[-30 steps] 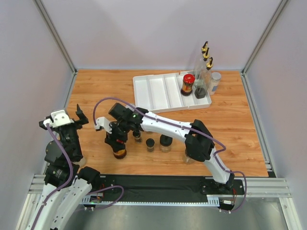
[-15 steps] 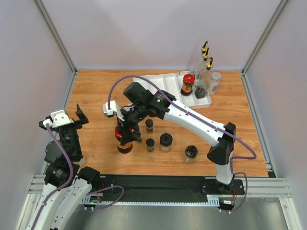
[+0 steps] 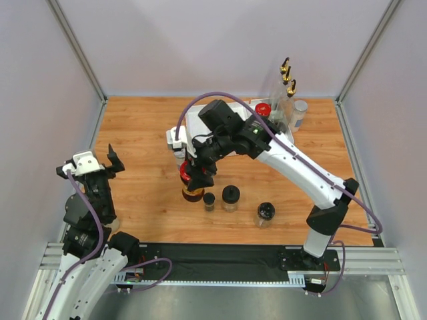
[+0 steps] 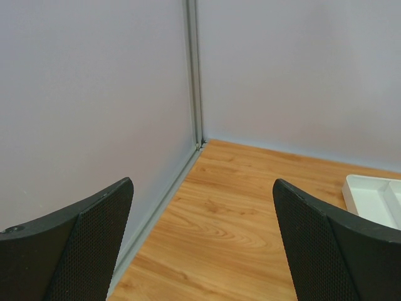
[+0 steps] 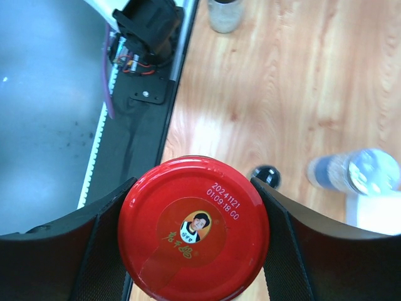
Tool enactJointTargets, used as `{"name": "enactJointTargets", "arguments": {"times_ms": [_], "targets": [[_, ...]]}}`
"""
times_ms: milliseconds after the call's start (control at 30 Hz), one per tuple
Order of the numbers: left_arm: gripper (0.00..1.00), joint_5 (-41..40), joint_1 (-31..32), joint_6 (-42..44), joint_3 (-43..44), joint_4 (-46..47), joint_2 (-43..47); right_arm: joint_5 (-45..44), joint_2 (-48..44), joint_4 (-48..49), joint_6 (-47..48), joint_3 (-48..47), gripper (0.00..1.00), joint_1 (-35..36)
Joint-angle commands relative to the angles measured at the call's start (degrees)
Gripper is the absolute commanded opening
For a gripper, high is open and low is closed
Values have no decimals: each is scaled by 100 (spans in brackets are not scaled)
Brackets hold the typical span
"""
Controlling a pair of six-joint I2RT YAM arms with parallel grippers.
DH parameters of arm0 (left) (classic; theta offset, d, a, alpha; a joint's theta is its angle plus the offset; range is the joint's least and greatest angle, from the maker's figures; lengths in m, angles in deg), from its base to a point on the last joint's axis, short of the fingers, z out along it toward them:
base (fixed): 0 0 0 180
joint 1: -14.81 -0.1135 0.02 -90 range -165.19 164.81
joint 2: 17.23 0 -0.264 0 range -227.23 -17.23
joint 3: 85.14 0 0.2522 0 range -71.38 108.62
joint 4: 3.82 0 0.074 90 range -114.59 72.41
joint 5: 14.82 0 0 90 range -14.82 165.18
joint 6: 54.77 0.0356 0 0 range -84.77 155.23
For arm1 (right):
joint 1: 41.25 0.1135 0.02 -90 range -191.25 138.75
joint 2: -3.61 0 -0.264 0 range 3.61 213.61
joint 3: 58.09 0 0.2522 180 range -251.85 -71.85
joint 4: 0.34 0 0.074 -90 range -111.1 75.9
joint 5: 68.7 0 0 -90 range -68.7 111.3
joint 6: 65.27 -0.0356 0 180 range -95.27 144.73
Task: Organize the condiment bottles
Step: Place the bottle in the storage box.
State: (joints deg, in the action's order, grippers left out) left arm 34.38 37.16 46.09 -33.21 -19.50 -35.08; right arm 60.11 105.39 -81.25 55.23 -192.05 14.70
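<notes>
Right gripper (image 3: pixel 191 177) is clamped tight on the red-capped amber glass jar (image 5: pixel 194 229), holding it above the wooden table (image 3: pixel 140 133), near a small black-lidded jar (image 3: pixel 209 200). Left gripper (image 4: pixel 203 188) hangs wide open, empty, by the grey wall (image 4: pixel 94 94).

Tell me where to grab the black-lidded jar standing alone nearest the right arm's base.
Grip its round black lid, coming straight down from above. The black-lidded jar stands upright with bare table all round, so a claw's jaws should fit either side. The right claw is shut on the red-capped jar.
</notes>
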Motion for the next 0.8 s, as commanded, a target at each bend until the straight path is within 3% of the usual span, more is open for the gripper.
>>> {"name": "enactJointTargets", "arguments": {"times_ms": [0,367,767], "targets": [[100,72,-46,101,-3,103,-87,-75,-720,273,88,-21,0,-224],[100,151,-46,66,15,51,-237,-181,-1713,624,9,927,0,-1506],[100,353,-38,-48,85,-81,-465,-796,-2408,1713,-378,2412,0,-3115]]}}
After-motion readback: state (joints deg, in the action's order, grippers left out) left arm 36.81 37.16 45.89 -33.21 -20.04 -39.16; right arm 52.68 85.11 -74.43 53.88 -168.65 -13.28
